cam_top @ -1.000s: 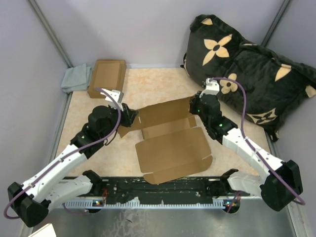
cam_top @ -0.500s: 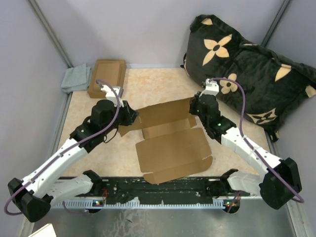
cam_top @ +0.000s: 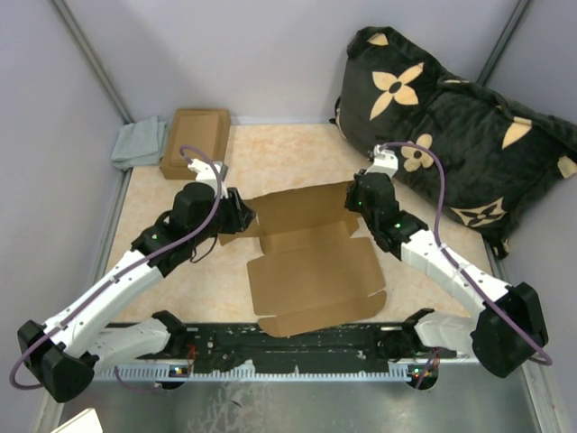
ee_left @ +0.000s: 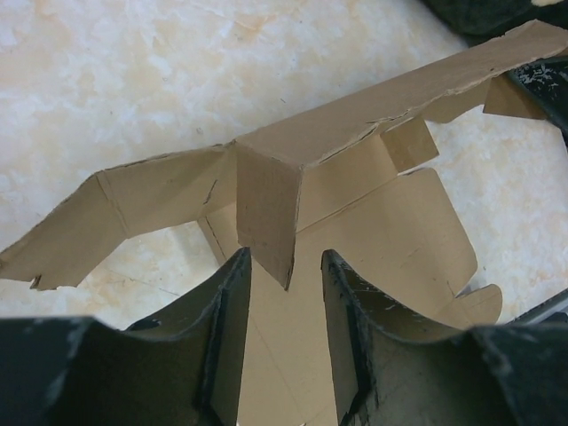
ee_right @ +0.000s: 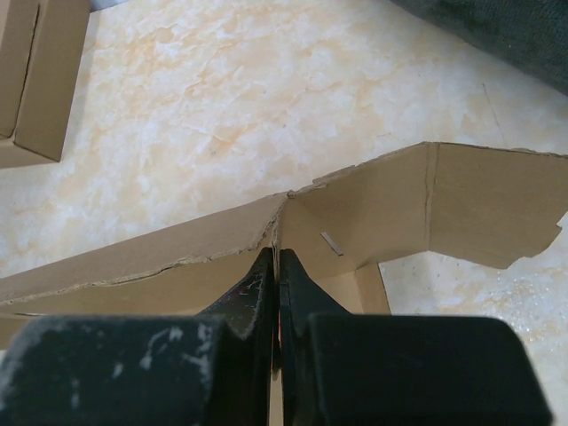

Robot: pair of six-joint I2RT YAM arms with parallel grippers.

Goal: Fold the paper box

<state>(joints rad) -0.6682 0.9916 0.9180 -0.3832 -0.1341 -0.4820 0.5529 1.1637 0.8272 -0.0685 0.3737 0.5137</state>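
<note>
The paper box (cam_top: 311,271) is tan cardboard, unfolded in the middle of the table, its back wall (cam_top: 297,206) raised upright. My left gripper (cam_top: 236,216) is open at the wall's left end; in the left wrist view a folded-in corner flap (ee_left: 266,217) hangs just ahead of its spread fingers (ee_left: 226,306), not touched by them. My right gripper (cam_top: 354,200) is shut on the box's right corner; in the right wrist view its fingertips (ee_right: 264,271) pinch a thin cardboard panel edge-on below the corner crease (ee_right: 282,213).
A smaller brown cardboard box (cam_top: 195,142) lies at the back left beside a grey cloth (cam_top: 140,142). A black cushion with tan flowers (cam_top: 451,122) fills the back right, close behind the right arm. Grey walls enclose the table.
My left arm has lowered its gripper slightly at the box's left corner flap. The right gripper has shifted slightly and the back wall stands a little more upright.
</note>
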